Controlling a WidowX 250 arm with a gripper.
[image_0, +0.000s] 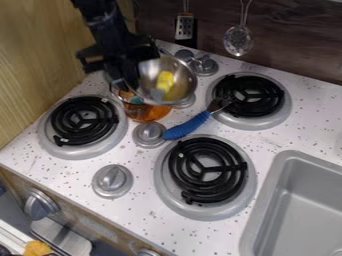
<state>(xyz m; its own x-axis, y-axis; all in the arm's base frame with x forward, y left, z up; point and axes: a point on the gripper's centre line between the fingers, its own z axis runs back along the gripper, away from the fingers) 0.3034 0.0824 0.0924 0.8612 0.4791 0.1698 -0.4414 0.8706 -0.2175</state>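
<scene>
Apparently at the holding step, with the gripper's (128, 77) jaws clamped on the tilted metal bowl (149, 70), yellow item (164, 80) inside, above the orange pot (148, 114), calling for a firm grip and careful tilt control.

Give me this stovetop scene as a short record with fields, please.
pincer: black, at the metal bowl's left rim in the picture
metal bowl: tilted, open side toward the camera
inside it: yellow thing
below it: orange vessel, partly hidden
tool: blue handle, metal head on the rear right burner
other burners: left, front right
hanging behind: grater, slotted spoon
lower right: grey sink
</scene>
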